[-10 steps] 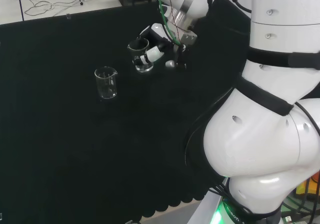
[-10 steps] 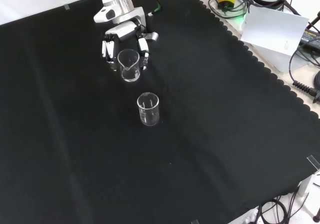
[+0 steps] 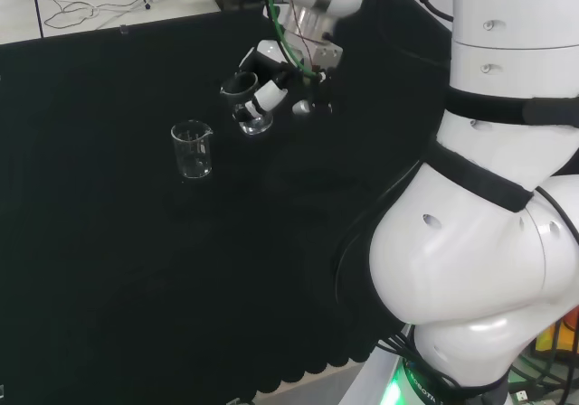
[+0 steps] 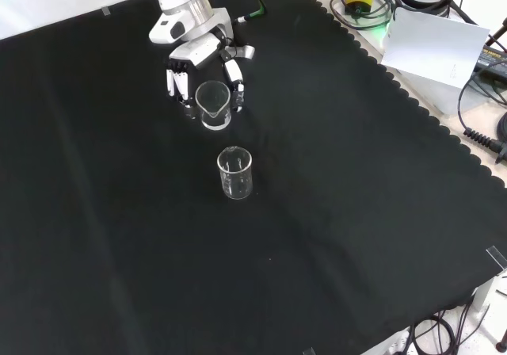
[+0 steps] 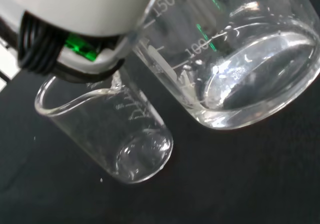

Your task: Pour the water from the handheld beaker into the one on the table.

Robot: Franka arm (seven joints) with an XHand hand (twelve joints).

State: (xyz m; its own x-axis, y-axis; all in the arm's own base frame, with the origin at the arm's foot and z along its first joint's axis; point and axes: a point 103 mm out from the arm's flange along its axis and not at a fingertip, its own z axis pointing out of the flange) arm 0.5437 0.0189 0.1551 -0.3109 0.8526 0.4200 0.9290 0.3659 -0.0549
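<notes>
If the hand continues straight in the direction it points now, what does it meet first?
Probably the empty beaker standing on the cloth: in the front view the hand, holding its beaker, points toward it. Relative height is unclear.

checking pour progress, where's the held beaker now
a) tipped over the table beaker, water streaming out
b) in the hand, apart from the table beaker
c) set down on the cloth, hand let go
b: the hand has its fingers curled round the held beaker, which sits short of the table beaker with cloth between them.
</notes>
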